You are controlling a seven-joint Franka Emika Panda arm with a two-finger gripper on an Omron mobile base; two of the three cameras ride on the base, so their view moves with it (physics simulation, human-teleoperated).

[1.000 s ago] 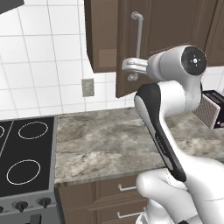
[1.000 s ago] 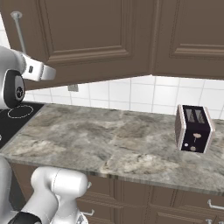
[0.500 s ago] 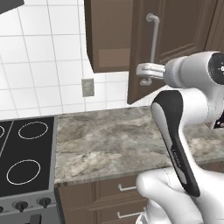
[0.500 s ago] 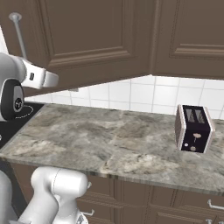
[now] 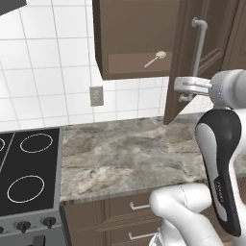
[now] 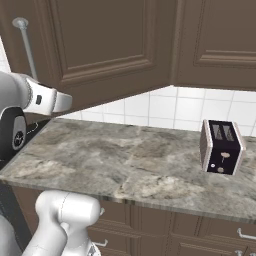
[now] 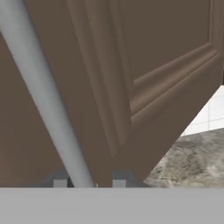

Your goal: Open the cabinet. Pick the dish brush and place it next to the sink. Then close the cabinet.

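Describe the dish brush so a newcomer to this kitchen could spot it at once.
Find the dark brown wall cabinet above the stone counter, right of the stove; its door stands swung open. The dish brush lies inside on the bottom shelf. It is small and pale beige, with a round head and a thin straight handle.

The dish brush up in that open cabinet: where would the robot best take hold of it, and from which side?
The dish brush lies inside the cabinet, its thin straight handle slanting down-left from the round head. The handle's middle looks the best grip: narrow enough for two fingers, and it keeps the brush balanced. The gripper should probably come in through the open front, past the swung-out door, jaws set across the handle's slant.
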